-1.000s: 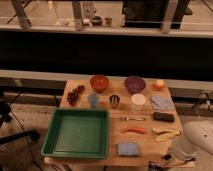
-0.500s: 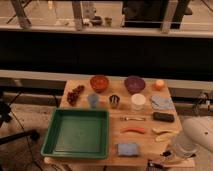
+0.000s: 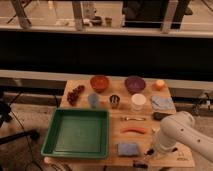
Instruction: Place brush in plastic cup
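The plastic cup (image 3: 93, 100) is a pale blue-grey tumbler standing upright left of centre on the wooden table (image 3: 116, 111), next to a small metal cup (image 3: 114, 101). My white arm (image 3: 176, 132) reaches in from the lower right. The gripper (image 3: 148, 152) hangs low over the table's front right edge, far right of and nearer than the plastic cup. A small dark thing (image 3: 140, 164) at the front edge just below the gripper moves with it. I cannot tell whether it is the brush, and no brush shows elsewhere.
A green tray (image 3: 77, 132) fills the front left. Grapes (image 3: 76, 94), a red bowl (image 3: 99, 82), purple bowl (image 3: 135, 84), an orange fruit (image 3: 159, 85), white cup (image 3: 138, 101), blue cloth (image 3: 162, 103), black block (image 3: 159, 116), metal utensil (image 3: 132, 118), orange carrot-like thing (image 3: 134, 130) and blue sponge (image 3: 128, 148) are spread about.
My arm has swung further left and forward over the table's front right corner, now covering the banana that showed there before. The objects on the table have not moved.
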